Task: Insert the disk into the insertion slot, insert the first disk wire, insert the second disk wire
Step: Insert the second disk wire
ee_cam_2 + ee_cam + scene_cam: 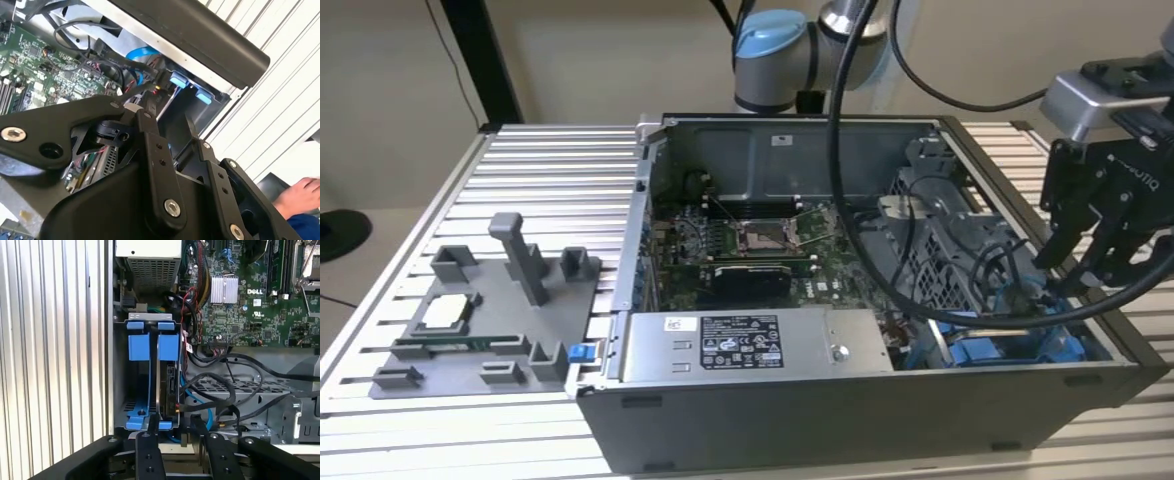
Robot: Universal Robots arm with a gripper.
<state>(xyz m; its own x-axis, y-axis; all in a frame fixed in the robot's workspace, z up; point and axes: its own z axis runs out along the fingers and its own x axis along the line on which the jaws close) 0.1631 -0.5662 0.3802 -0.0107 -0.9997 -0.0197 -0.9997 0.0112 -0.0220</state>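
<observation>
insertion slot [150, 316]: grey sheet metal, blue plastic | hand [174, 426]: matt black

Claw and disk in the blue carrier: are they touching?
Cannot tell. In the first wrist view the claw overlaps the end of the disk in the insertion slot; neither contact nor a gap shows plainly.

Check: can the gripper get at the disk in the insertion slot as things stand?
Probably yes. The gripper hangs close over the disk, fingers open, with nothing between them. Black cables loop close beside it and could snag.
</observation>
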